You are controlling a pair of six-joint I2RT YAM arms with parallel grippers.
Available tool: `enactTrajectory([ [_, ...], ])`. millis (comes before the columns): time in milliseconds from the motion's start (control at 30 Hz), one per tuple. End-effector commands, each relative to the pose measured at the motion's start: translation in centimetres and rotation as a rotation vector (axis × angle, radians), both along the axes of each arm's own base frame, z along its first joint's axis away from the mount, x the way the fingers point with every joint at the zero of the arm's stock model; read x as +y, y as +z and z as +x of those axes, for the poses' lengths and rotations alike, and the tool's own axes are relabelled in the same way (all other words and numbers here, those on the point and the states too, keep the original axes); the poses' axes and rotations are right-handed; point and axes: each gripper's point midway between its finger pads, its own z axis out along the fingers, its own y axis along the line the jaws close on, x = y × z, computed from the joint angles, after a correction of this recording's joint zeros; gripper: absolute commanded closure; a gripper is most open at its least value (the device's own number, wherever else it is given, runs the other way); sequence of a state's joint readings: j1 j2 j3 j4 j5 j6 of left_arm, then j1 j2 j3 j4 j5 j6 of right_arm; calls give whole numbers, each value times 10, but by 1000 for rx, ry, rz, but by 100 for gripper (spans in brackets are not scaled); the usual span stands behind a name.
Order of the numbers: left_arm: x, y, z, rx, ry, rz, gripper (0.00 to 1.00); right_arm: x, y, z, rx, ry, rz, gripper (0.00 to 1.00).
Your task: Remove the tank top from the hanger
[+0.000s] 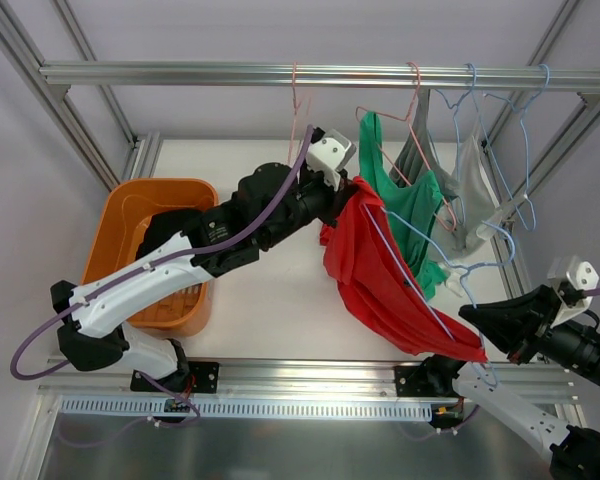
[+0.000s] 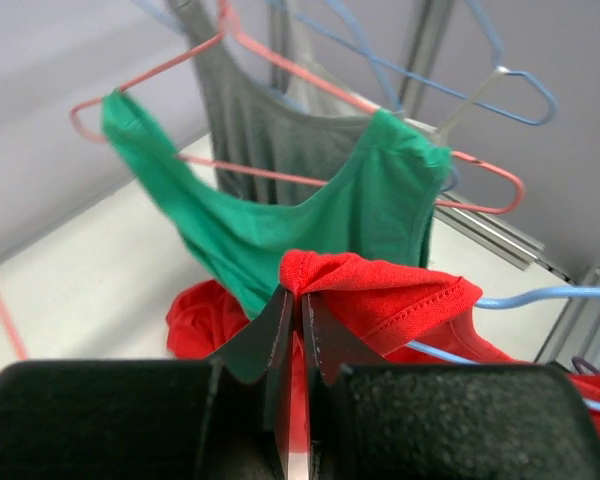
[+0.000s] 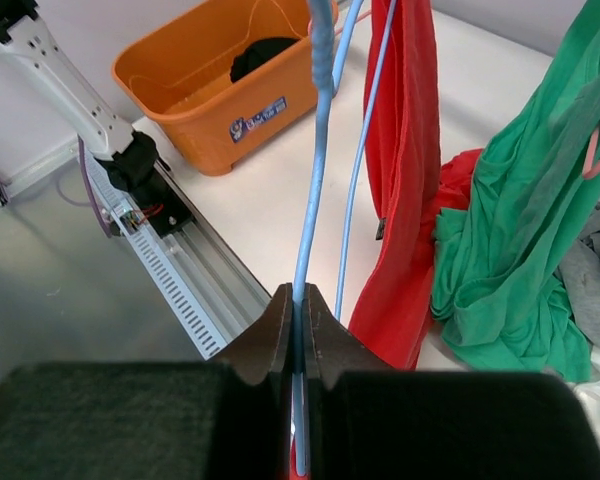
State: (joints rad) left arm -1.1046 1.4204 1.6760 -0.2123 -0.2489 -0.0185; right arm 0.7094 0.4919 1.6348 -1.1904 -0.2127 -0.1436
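A red tank top (image 1: 380, 280) hangs stretched on a blue wire hanger (image 1: 405, 278) held off the rail, over the middle of the table. My left gripper (image 1: 352, 188) is shut on the top's upper strap; in the left wrist view the red cloth (image 2: 380, 290) bunches out of the closed jaws (image 2: 292, 296). My right gripper (image 1: 472, 315) is shut on the blue hanger's wire at the shoulder, just below the hook; in the right wrist view the blue wire (image 3: 315, 160) runs up out of the jaws (image 3: 299, 293), with the red top (image 3: 405, 180) hanging beside it.
A green tank top (image 1: 412, 205) on a pink hanger, a grey top (image 1: 425, 160) and a white one (image 1: 475, 195) hang from the rail (image 1: 310, 73) at back right, close behind the red top. An orange basket (image 1: 130, 215) with dark clothes stands left.
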Motion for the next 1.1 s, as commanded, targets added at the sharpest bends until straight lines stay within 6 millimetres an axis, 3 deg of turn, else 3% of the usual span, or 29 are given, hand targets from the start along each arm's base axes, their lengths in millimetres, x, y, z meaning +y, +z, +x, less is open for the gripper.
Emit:
enactTrajectory([
  [0,60,25,26,-8,318,-126,100,9,-11,0,7,67,-63,100],
  [133,99,18,36,-3,511,-133,100,15,-20,-18,-16,178,-73,100],
  [267,107,13,31,18,518,-157,100,8,-14,-33,-94,217,-48,100],
  [400,115,17,20,44,478,-208,100,-2,-14,-32,-132,176,-54,100],
  [500,102,21,2,54,329,-221,100,-1,-8,-25,-155,144,-20,100],
  [533,89,20,-10,67,223,-219,100,0,7,-19,-202,116,31,100],
  [567,83,17,-18,84,168,-226,100,5,2,-7,-195,82,41,100],
  [600,82,9,-27,102,120,-224,100,8,24,-2,-265,65,125,100],
  [667,70,1,-51,136,-27,-226,100,8,40,3,-335,34,231,100],
  [700,68,-12,-62,152,-85,-210,100,20,54,16,-401,32,310,99],
  [733,65,-19,-73,163,-147,-201,100,24,63,16,-422,44,381,100],
  [767,56,-23,-97,177,-291,-191,100,33,68,17,-448,83,415,100],
  [833,50,-48,-125,203,-452,-138,100,58,83,33,-500,132,525,100],
  [867,47,-54,-151,220,-599,-118,100,66,89,34,-523,168,552,100],
  [900,45,-73,-159,247,-644,-82,100,66,112,32,-607,185,634,100],
  [967,43,-91,-171,292,-695,-57,100,90,107,51,-565,222,673,100],
  [1000,43,-112,-174,328,-699,-26,100,84,127,45,-649,234,753,100],
  [1067,44,-140,-171,389,-655,5,100,90,124,60,-663,206,808,100],
])
